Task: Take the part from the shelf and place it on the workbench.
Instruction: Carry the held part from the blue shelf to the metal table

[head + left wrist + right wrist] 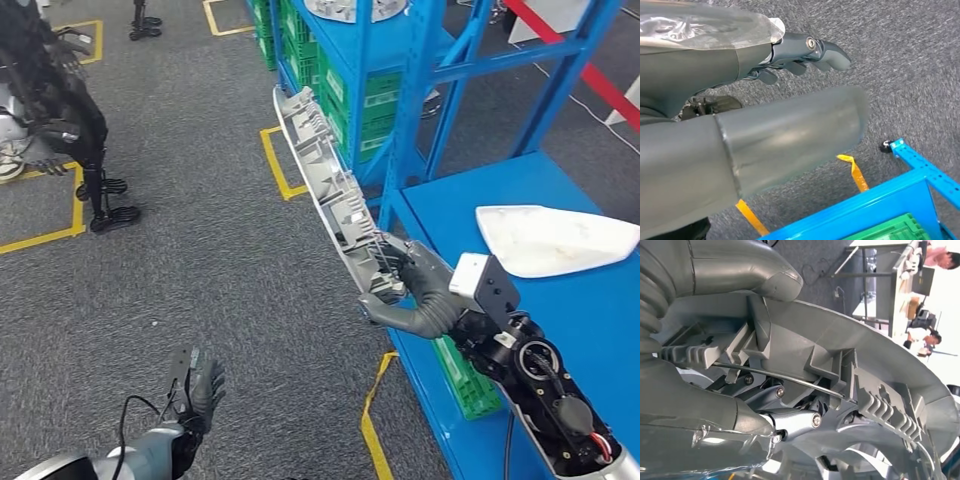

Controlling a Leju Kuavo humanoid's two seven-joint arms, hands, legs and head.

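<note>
**Right hand holds long grey part beside the blue surface**

The right hand [404, 290], at centre right of the head view, has its fingers wrapped around the lower end of the part [328, 180], a long grey ribbed moulding. From the hand the part runs up and left across the frame, over the grey floor [211, 230], its far end near the blue shelf [362, 60] at top centre. In the right wrist view the part [851, 360] fills the middle, with a thin metal rod along its ribs.

The left hand [195, 395] hangs at lower left, holding nothing, fingers slightly apart and lightly curled.

Right of the right hand lies the blue surface [483, 200], with a white curved panel [551, 240] on it at the right edge. Green crates [355, 100] sit in the shelf. Yellow tape [275, 165] marks the floor.
</note>
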